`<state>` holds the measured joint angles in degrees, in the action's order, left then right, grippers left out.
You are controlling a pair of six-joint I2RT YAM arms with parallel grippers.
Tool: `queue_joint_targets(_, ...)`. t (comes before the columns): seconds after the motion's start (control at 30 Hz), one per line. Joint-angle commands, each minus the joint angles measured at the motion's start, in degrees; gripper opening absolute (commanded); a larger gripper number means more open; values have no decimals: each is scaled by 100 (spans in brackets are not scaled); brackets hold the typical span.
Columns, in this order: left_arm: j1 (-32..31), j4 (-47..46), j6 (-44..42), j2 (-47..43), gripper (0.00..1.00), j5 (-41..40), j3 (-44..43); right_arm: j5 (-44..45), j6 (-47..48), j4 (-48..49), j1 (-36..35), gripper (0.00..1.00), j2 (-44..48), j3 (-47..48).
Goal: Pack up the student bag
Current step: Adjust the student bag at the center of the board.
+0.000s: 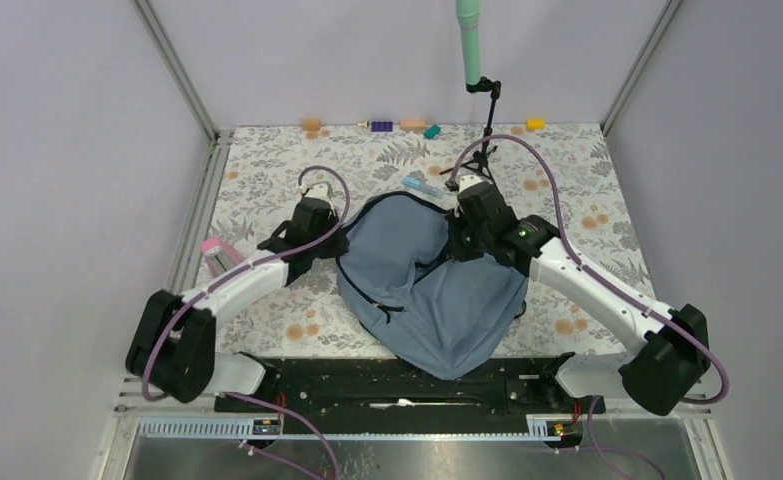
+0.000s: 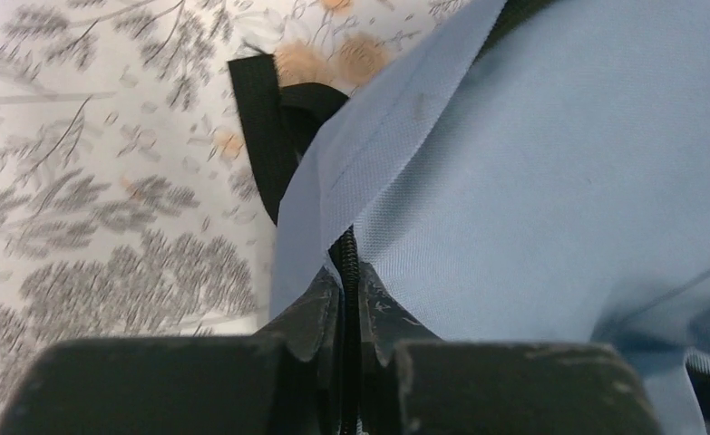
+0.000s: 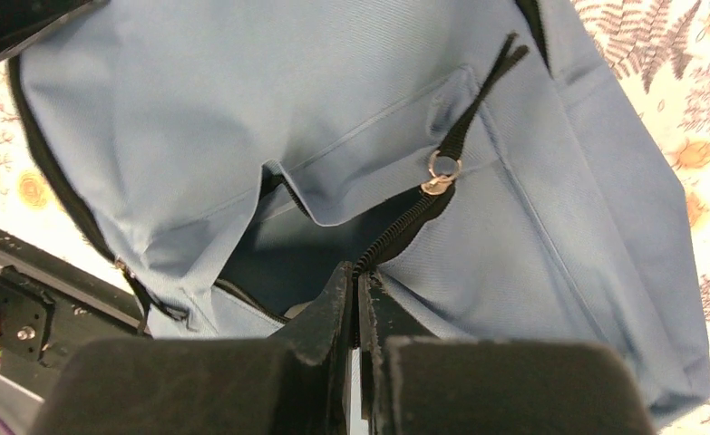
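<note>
The student bag (image 1: 422, 290) lies slumped on the floral table (image 1: 267, 160), its near corner overlapping the black base rail (image 1: 347, 385). Beyond the rail's left half, the left gripper (image 2: 349, 304) pinches the bag's zipper tape (image 3: 396, 227); beyond its right half, the right gripper (image 3: 358, 290) does likewise. The cloth looks soft, light and floppy, likely to sag; the stitched tape seems the firmest hold.

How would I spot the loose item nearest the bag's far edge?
Find the grey-blue bag in the middle. Just past its far edge, beside the right hand, lies a slim light-blue stick. Unlike the small blocks lined up at the back edge, it lies alone, by the bag.
</note>
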<state>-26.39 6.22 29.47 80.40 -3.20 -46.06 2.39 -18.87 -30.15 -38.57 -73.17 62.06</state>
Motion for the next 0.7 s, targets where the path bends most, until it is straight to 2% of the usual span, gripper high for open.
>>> queue_joint_targets(0.0,12,276,445,-1186,0,25,554,386,555,840,4,0,-351,723)
queue_joint_targets(0.17,-361,636,1075,-2543,1,-118,1466,499,884,1074,13,0,-1009,1128)
queue_joint_targets(0.2,-452,789,1161,-2762,9,-158,1558,495,900,1075,11,0,-1122,1219)
queue_joint_targets(0.23,-515,952,1244,-2962,22,-178,1626,464,900,1076,13,0,-1224,1287)
queue_joint_targets(0.3,-581,1236,1345,-3288,55,-196,1670,361,889,1095,15,0,-1350,1349)
queue_joint_targets(0.33,-598,1365,1343,-3424,65,-252,1633,312,861,1126,10,0,-1376,1347)
queue_joint_targets(0.4,-635,1689,1247,-3612,77,-628,1372,215,842,1191,14,0,-1389,1299)
queue_joint_targets(0.53,-791,1862,651,-3625,85,-1082,711,17,845,1352,10,0,-1275,1098)
queue_joint_targets(0.67,-1044,1446,197,-2927,85,-604,118,-173,900,1501,15,0,-1111,910)
